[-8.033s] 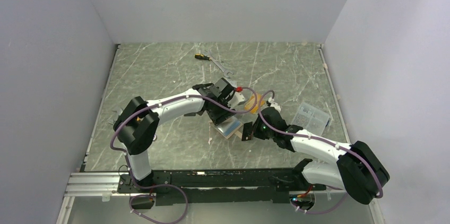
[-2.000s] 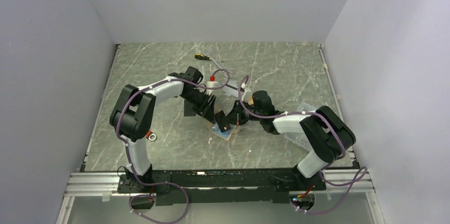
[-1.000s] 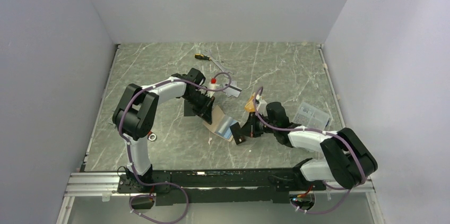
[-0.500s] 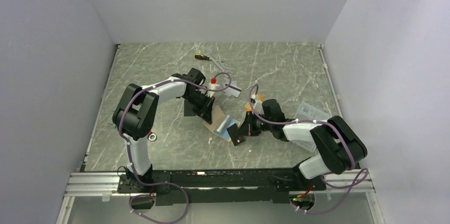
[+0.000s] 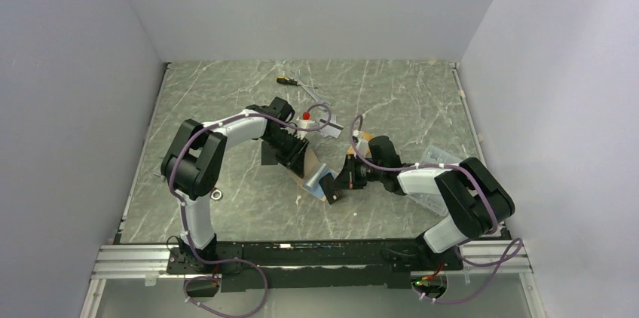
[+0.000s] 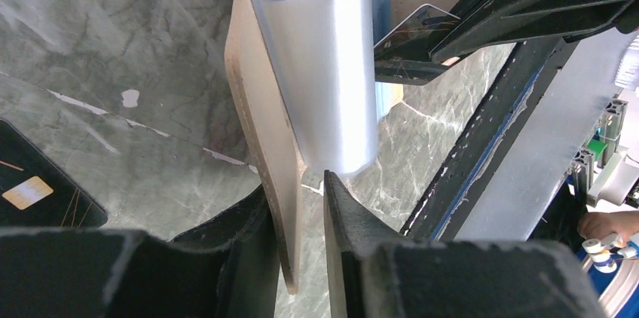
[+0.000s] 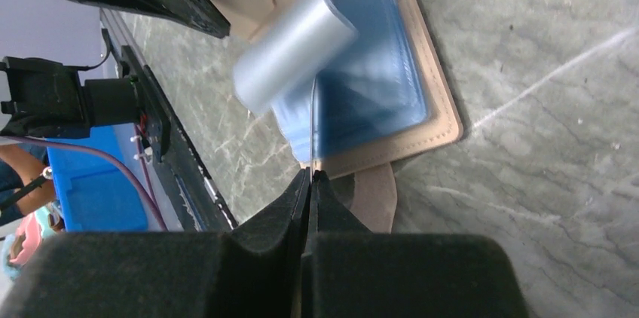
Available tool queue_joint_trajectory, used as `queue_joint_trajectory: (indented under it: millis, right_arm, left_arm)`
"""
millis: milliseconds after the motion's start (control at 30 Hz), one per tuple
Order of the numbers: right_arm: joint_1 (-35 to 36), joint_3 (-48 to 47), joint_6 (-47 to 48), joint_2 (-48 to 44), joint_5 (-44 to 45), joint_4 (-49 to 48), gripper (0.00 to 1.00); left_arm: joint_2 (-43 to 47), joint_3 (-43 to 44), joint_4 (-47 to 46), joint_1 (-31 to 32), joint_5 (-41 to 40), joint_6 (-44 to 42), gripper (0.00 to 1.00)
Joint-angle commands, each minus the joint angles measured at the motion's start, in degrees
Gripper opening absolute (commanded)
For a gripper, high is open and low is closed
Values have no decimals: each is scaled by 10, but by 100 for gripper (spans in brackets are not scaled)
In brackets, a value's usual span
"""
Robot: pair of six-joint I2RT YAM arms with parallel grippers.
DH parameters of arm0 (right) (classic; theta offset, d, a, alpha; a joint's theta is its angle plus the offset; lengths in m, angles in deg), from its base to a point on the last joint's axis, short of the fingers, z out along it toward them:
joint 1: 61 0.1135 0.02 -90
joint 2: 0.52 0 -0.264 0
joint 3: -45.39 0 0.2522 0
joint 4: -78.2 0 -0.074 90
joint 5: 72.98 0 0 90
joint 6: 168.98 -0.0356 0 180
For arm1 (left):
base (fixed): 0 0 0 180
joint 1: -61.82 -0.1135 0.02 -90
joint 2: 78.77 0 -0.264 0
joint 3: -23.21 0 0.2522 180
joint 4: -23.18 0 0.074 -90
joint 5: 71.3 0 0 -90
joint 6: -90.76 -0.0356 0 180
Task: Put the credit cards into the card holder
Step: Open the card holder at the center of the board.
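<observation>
The tan card holder (image 5: 310, 177) lies open mid-table, one flap raised, a clear sleeve (image 6: 331, 69) curling over its blue panel (image 7: 377, 92). My left gripper (image 6: 298, 186) straddles the raised tan flap (image 6: 256, 107): jaws slightly apart, one finger against it, a gap at the other. My right gripper (image 7: 310, 173) is shut on a thin black card (image 6: 411, 28), seen edge-on, its far end at the sleeve over the blue panel. A black card (image 5: 269, 154) lies beside the left gripper (image 5: 299, 163). A silver-grey card (image 5: 331, 129) lies behind.
A clear plastic box (image 5: 441, 160) sits under the right arm at the right. A screwdriver (image 5: 285, 80) and a wrench (image 5: 310, 93) lie at the back. A small metal ring (image 5: 216, 195) rests near the left arm's elbow. An orange-tan piece (image 5: 362, 138) shows behind the right wrist.
My left jaws have parted from a tight pinch on the flap. The right gripper has shifted slightly left and back with its card, closer to the holder.
</observation>
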Motion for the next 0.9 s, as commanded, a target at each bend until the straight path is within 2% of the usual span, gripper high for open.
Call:
queue_joint_trajectory:
  millis: [0, 267, 600, 867]
  right_arm:
    - [0, -35, 6, -11, -10, -12, 0]
    - [11, -45, -7, -13, -20, -37, 0]
    - [29, -79, -12, 15, -18, -46, 0]
    - [37, -97, -15, 36, -20, -56, 0]
  left_arm:
    - [27, 23, 8, 4, 20, -10, 30]
    - [28, 34, 19, 5, 37, -15, 33]
    - [39, 38, 19, 5, 97, -17, 37]
    - [41, 41, 23, 5, 89, -20, 39]
